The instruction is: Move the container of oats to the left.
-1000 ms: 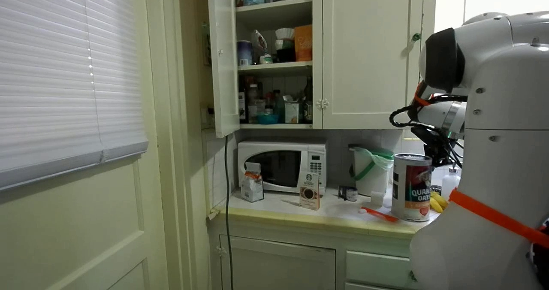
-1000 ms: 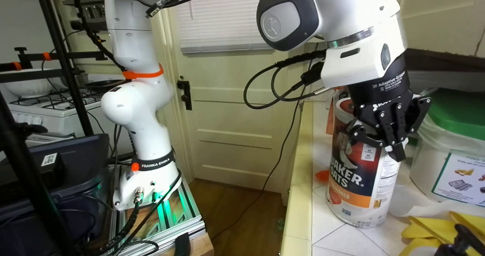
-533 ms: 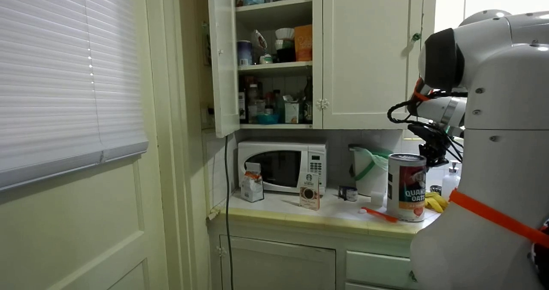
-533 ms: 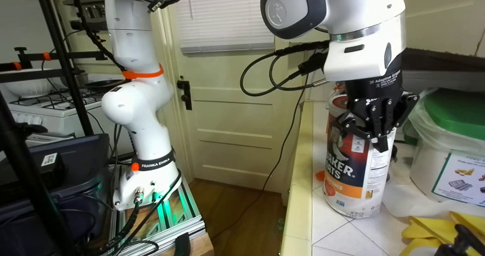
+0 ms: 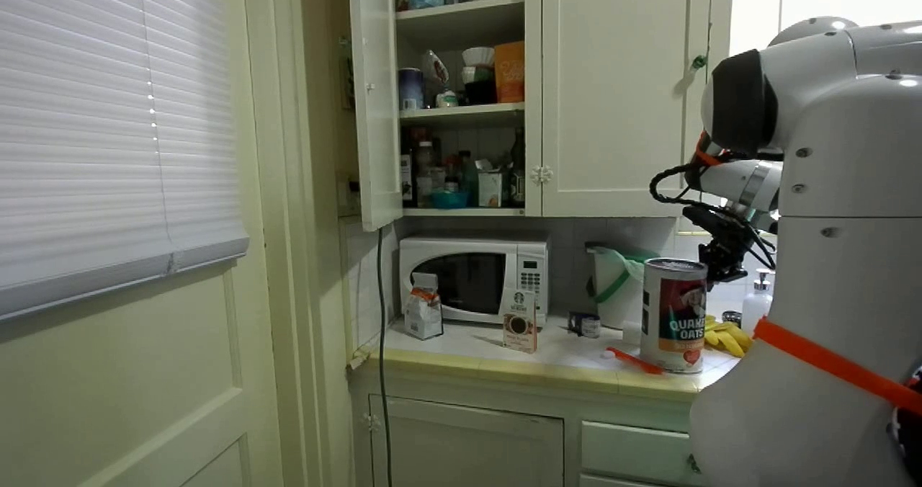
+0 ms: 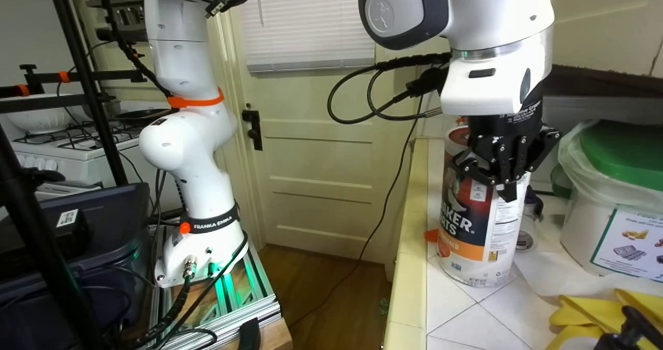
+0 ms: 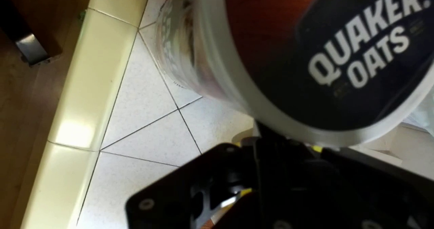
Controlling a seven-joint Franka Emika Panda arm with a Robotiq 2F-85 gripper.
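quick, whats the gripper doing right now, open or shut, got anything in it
Gripper: closed, jaws together, holding nothing; the oats canister is beside it, not between the jaws.

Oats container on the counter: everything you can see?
The container of oats is a tall, cardboard-looking cylinder, upright on the white tiled counter near its yellow edging. Its label is red, dark blue and orange, with a white panel of small print. The pale-rimmed lid is on, lettered QUAKER OATS like the label. The shut fingers stand beside it, apparently touching its wall.
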